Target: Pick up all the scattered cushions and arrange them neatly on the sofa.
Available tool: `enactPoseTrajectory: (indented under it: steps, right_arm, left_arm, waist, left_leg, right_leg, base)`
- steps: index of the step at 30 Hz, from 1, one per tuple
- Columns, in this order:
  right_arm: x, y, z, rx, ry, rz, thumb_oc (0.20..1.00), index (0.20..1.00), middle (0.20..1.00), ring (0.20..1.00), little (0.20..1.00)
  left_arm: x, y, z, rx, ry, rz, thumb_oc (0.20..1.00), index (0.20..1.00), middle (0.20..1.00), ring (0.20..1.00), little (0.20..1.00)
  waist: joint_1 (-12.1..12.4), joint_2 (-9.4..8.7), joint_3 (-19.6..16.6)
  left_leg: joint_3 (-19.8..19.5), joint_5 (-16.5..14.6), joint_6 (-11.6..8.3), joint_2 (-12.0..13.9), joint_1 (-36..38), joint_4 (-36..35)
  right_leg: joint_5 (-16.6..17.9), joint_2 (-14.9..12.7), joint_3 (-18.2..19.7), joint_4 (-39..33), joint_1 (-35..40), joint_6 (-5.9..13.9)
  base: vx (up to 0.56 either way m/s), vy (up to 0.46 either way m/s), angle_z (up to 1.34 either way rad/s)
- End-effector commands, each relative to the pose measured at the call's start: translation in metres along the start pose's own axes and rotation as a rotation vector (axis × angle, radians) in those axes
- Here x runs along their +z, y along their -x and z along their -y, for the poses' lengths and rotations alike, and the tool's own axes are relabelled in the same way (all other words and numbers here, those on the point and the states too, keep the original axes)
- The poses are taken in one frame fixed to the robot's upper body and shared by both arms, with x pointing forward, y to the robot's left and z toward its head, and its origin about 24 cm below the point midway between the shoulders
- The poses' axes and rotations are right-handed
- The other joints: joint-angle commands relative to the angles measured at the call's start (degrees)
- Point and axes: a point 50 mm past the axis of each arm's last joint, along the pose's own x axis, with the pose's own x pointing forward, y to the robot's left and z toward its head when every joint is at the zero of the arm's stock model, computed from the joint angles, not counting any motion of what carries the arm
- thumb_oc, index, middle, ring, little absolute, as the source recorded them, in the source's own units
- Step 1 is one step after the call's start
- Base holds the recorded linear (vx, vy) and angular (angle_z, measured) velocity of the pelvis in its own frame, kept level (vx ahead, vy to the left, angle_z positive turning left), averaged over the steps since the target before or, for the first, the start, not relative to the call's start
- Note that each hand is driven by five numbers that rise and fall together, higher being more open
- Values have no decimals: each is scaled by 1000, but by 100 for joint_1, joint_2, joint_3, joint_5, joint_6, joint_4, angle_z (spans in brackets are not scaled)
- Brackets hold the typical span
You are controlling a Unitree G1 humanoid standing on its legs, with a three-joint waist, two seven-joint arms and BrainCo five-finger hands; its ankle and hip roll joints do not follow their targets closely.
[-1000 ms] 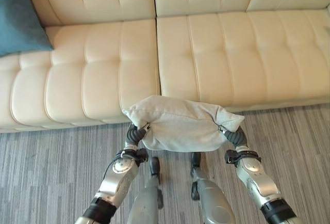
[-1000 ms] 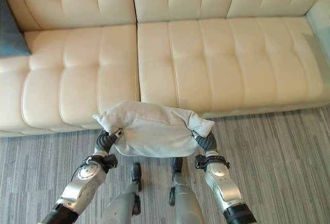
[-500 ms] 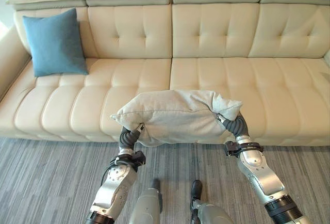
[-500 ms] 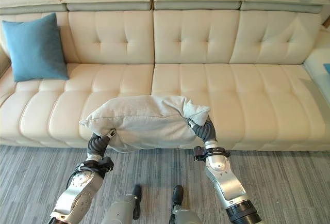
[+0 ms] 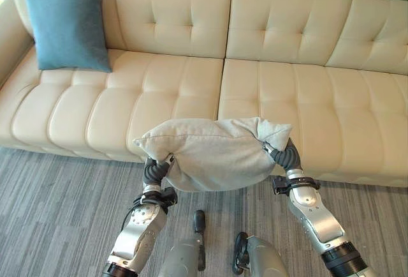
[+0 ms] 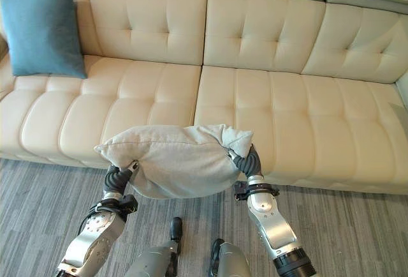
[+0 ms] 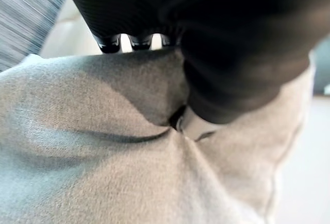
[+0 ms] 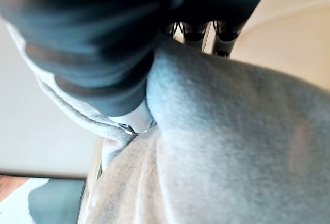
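Blue cushion (image 5: 65, 25) already propped on sofa (image 5: 299, 98) at 10 o'clock. Grey cushion (image 5: 213, 152) not placed yet: held off floor w/ left hand (image 5: 155, 172) & right hand (image 5: 285, 156) clamping its ends, just before seat edge.

The view tilted up from a second ago, then dipped, bringing the blue cushion (image 5: 65, 24) into sight on the sofa (image 5: 306, 98). The grey cushion (image 5: 213, 152) rose slightly against the seat front.
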Motion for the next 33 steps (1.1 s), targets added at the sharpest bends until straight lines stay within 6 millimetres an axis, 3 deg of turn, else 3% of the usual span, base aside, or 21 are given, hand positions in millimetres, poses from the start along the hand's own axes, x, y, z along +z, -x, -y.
enactPoseTrajectory:
  steps: [1,2,3,4,7,11,13,15,17,19,21,23,24,26,27,28,33]
  right_arm:
    - [54,-13,-11,21,-84,254,200,200,200,200,200]
    - [56,-15,-9,12,-93,263,200,200,200,200,200]
    - [57,-16,-5,-8,-103,268,200,200,200,200,200]
    - [57,-16,-5,-9,-103,267,200,200,200,200,200]
    - [59,-16,-4,-15,-102,279,200,200,200,200,200]
    - [57,-13,-5,0,-94,275,200,200,200,200,200]
    - [55,-12,-6,7,-99,271,200,200,200,200,200]
    - [55,-11,-8,22,-109,275,200,200,200,200,200]
    - [57,-12,-8,34,-116,285,200,200,200,200,200]
    - [59,-12,-7,31,-109,292,200,200,200,200,200]
    - [59,-12,-6,30,-111,291,200,200,200,200,200]
    - [61,-13,-6,19,-109,303,200,200,200,200,200]
    - [63,-13,-7,15,-106,308,200,200,200,200,200]
    - [66,-14,-9,13,-103,320,200,200,200,200,200]
    - [68,-14,-10,14,-101,326,200,200,200,200,200]
    - [70,-15,-11,12,-100,335,200,200,200,200,200]
    - [74,-17,-16,3,-75,344,200,200,200,200,200]
  left_arm:
    - [58,-6,23,-110,53,289,200,200,200,200,200]
    - [59,-6,23,-113,50,294,200,200,200,200,200]
    - [58,-8,25,-119,37,293,200,200,200,200,200]
    - [58,-8,25,-119,37,293,200,200,200,200,200]
    - [57,-9,22,-109,-2,297,200,200,200,200,200]
    - [54,-7,20,-99,-13,301,200,200,200,200,200]
    - [52,-5,21,-95,12,292,200,200,200,200,200]
    - [48,-3,22,-97,28,282,200,200,200,200,200]
    - [47,0,23,-104,50,279,200,200,200,200,200]
    - [46,0,22,-92,53,276,200,200,200,200,200]
    - [45,0,21,-85,60,265,200,200,200,200,200]
    - [43,1,19,-70,57,252,200,200,200,200,200]
    - [42,1,19,-66,51,250,200,200,200,200,200]
    - [41,2,19,-52,52,249,200,200,200,200,200]
    - [41,2,19,-48,51,250,200,200,200,200,200]
    - [41,1,22,-45,50,252,200,200,200,200,200]
    - [43,-1,27,-42,47,262,200,200,200,200,200]
  waist:
    - [-33,68,-46]
    - [-39,126,13]
    - [-71,85,15]
    - [-68,102,27]
    - [-62,18,-50]
    - [-80,-19,-211]
    - [-146,17,-367]
    - [-173,102,-382]
    - [-88,145,-248]
    - [-28,144,-197]
    - [-26,127,-208]
    - [3,48,-246]
    - [-10,57,-276]
    - [-13,140,-291]
    - [-38,179,-297]
    - [-70,216,-299]
    - [-99,319,-416]
  left_leg:
    - [-106,-382,-151,-5,284,-494]
    - [-58,-431,-204,52,396,-518]
    - [-44,-535,-274,12,530,-515]
    - [-47,-546,-279,32,550,-512]
    - [21,-713,-376,11,769,-523]
    - [-33,-1149,-394,-31,1084,-291]
    - [-74,-1412,-483,77,1181,236]
    - [-35,-1223,-690,219,846,1634]
    - [-264,-847,-845,172,241,2837]
    - [-413,-764,-863,131,-45,3247]
    - [-390,-807,-813,184,-148,3164]
    - [-459,-1060,-670,342,-93,1796]
    - [-587,-936,-678,378,-44,1220]
    - [-893,-178,-823,601,9,70]
    - [-976,45,-890,652,20,-313]
    - [-945,171,-980,681,-14,-547]
    - [-746,135,-1043,675,179,-548]
  right_leg:
    - [261,322,-163,-741,459,45]
    - [234,477,-231,-1516,384,41]
    - [550,740,-71,-2955,376,154]
    - [605,767,-80,-3069,451,153]
    - [1149,813,-262,-4336,416,317]
    - [1405,780,-340,-4464,582,295]
    - [1301,854,-331,-4459,885,186]
    - [1116,908,-396,-4410,1230,8]
    - [933,945,-403,-4369,1467,-178]
    - [820,952,-442,-4371,1611,-276]
    - [776,933,-446,-4371,1665,-290]
    - [623,839,-417,-4332,1799,-251]
    - [612,844,-395,-4318,1803,-244]
    - [489,877,-360,-4260,1850,-289]
    - [428,877,-357,-4218,1886,-312]
    - [378,864,-386,-4210,1964,-312]
    - [233,840,-366,-4202,2293,-279]
  base:
    - [266,80,-30]
    - [329,-37,-40]
    - [335,-37,-43]
    - [291,-80,-31]
    - [274,-100,-15]
    - [386,-132,19]
    - [471,-191,24]
    - [373,-204,20]
    - [202,-175,19]
    - [187,-137,5]
    - [150,-82,-13]
    - [268,-58,5]
    - [291,-3,20]
    - [196,57,8]
    - [187,99,-5]
    - [129,75,-12]
    - [221,160,-8]
